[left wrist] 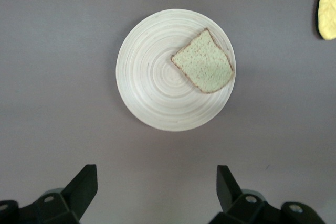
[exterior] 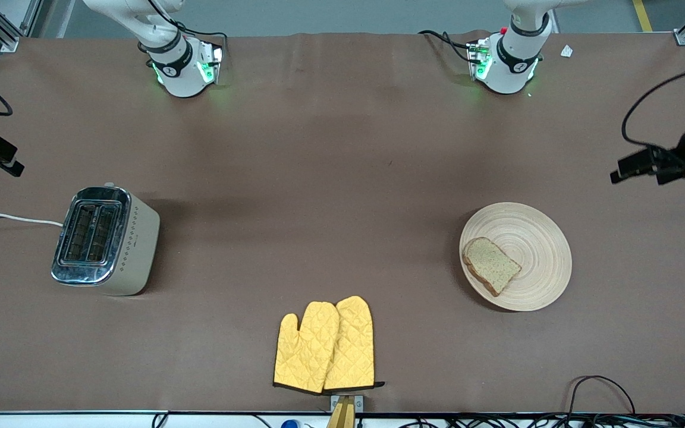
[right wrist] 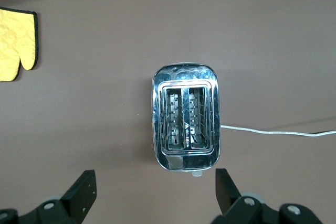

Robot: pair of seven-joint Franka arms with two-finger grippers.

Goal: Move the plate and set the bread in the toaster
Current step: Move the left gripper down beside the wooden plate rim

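The 2 yellow quilted oven mitts [exterior: 326,346] lie nearest the front camera. Farther back, the brown speckled slice of bread [exterior: 490,265] lies on the round pale wooden plate [exterior: 536,235] toward the left arm's end. The left gripper [left wrist: 156,190] hangs high over the table beside the plate, fingers wide, holding nothing. The shiny cream 2-slot toaster [exterior: 104,239] stands toward the right arm's end, slots empty. The right gripper [right wrist: 155,191] hangs high beside the toaster, fingers wide, holding nothing

Two white arm bases [exterior: 185,65] are seen, each banded in black and lit by green lights, with black cables trailing off. Black angular fingers [left wrist: 81,187] are shown on the left gripper [left wrist: 157,192], silver screws set in them; the right gripper [right wrist: 155,195] is matched.
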